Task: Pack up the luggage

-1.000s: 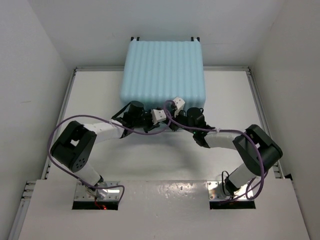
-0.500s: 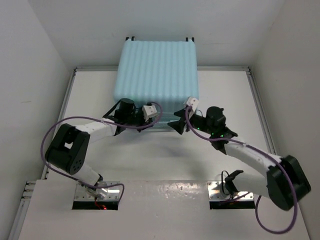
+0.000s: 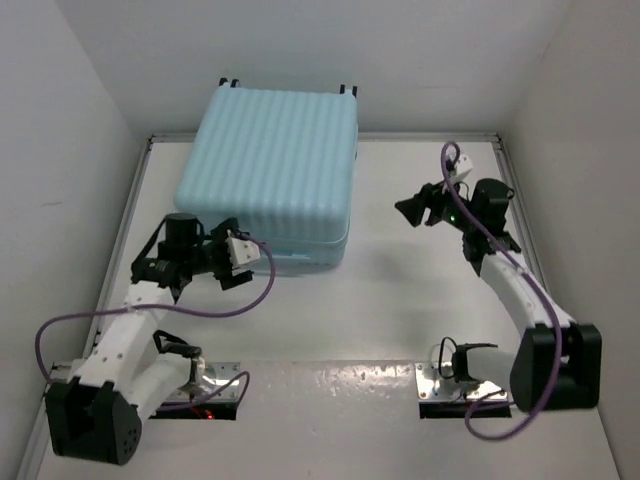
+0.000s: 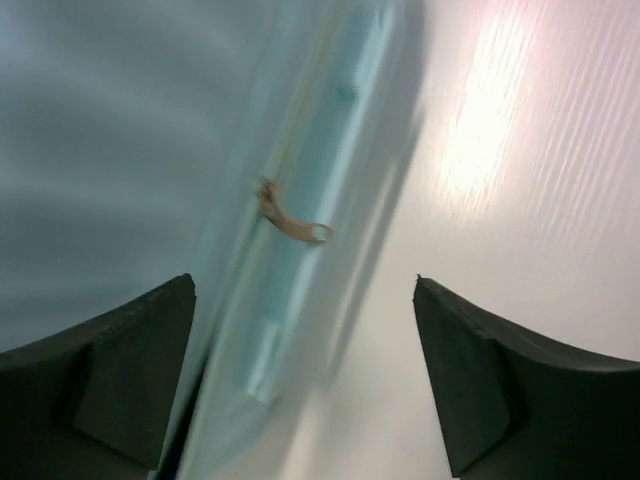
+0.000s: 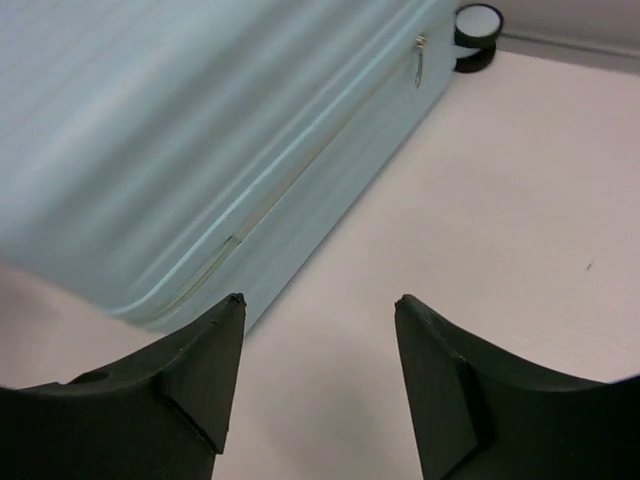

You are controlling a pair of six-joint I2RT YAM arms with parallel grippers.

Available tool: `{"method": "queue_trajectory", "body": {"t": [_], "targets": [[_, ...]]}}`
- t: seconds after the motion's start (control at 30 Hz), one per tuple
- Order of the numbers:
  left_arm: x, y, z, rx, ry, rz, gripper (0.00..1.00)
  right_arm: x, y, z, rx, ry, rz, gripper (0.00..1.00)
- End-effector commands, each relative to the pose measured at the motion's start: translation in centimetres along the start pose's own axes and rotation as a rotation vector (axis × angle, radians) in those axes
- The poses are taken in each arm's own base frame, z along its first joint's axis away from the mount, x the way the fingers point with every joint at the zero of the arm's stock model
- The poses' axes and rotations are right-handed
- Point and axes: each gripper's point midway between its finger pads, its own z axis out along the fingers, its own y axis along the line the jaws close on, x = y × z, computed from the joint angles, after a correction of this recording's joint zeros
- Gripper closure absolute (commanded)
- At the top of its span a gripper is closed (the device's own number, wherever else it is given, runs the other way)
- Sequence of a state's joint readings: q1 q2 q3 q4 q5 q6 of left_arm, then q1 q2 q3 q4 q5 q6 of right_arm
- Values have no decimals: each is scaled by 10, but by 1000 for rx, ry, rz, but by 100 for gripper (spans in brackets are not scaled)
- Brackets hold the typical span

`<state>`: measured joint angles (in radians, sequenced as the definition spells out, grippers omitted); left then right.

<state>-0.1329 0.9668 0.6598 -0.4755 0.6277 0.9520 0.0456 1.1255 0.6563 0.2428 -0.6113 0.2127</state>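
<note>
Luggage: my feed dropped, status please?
Left fingers open, empty. Right fingers open, empty. Luggage closed, flat on table. No obstruction seen.

1. White link shells, black joint housings: left arm, right arm.
2. Looping purple cable along each.
3. Dark wedge-shaped fingers on left hand, right hand.
4. Silver base plates at six o'clock.

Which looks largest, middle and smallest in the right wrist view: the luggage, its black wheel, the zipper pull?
Largest: the luggage, filling much of the view.
Next: the black wheel.
Smallest: the zipper pull.
Wheel and pull lie far from the camera, so this is appearance only.
</note>
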Motion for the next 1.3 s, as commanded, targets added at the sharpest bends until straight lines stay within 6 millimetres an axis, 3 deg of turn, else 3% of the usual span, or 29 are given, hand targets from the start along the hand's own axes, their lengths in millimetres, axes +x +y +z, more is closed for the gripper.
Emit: {"method": "queue_trajectory", "body": {"t": [0.0,0.03,0.07,0.13,0.17,0.2,0.23,0.27,0.3,0.33,0.37,0.4,0.43,0.47,0.5,0.53,0.57,0.6,0.63,0.67,0.7,0.73,0.8,0.83,0.87,0.97,1.1,1.23,1.27], "targets": [[-93,6,-43,-7,-319,146,7,-19,-24,24,4,-20,169,38],[-110,2,-51,2,-369,162,1,-29,-38,25,30,-41,171,40],[-136,6,-66,-18,-437,152,1,-20,-46,32,37,-18,204,40],[-159,25,-81,-92,-488,36,1,-28,-57,45,45,-28,213,40],[-170,43,-92,-175,-511,-55,1,-20,-64,53,54,-11,234,41],[-182,82,-110,-350,-551,-252,1,-19,-70,57,72,-4,249,41],[-182,104,-119,-440,-549,-346,2,-19,-81,67,90,6,280,41],[-180,123,-125,-512,-534,-425,7,-18,-86,71,110,10,302,43],[-181,157,-152,-670,-498,-511,19,-22,-91,75,127,7,312,43],[-155,187,-135,-724,-388,-595,25,-15,-99,82,149,21,340,44],[-142,209,-139,-801,-324,-639,32,-13,-100,85,158,30,354,44],[-135,242,-167,-925,-284,-667,46,-16,-101,89,157,30,358,47],[-110,266,-179,-1046,-206,-713,49,-5,-108,95,173,53,395,50],[-67,294,-158,-1064,-106,-773,49,-15,-109,99,170,45,415,52],[-51,324,-190,-1159,-102,-794,49,-8,-101,109,146,68,430,58],[-38,340,-181,-1118,-96,-797,49,-8,-94,115,122,77,442,62],[11,359,-144,-1072,-2,-836,49,-6,-92,124,107,84,447,67],[19,380,-152,-1093,12,-835,49,-5,-85,129,80,87,440,69],[58,397,-120,-1021,74,-876,49,-5,-76,135,37,87,410,75],[53,396,-114,-983,51,-871,49,-1,-66,139,-12,99,407,79],[94,403,-83,-911,84,-904,49,-2,-59,143,-49,90,360,82],[93,401,-52,-764,28,-876,49,3,-49,145,-108,95,328,84],[120,402,-22,-699,46,-825,49,21,-21,147,-231,122,205,92],[131,398,9,-640,54,-812,49,25,-15,147,-253,128,170,94],[139,398,18,-621,57,-809,49,37,-10,149,-271,160,101,96],[131,380,68,-426,-47,-797,54,56,-6,156,-285,207,69,98],[69,352,121,-205,-205,-731,55,77,4,142,-295,220,-43,99],[-29,321,176,1,-367,-642,55,98,12,112,-317,225,-189,99],[-46,316,182,40,-404,-634,55,88,18,105,-333,197,-224,99]]}}
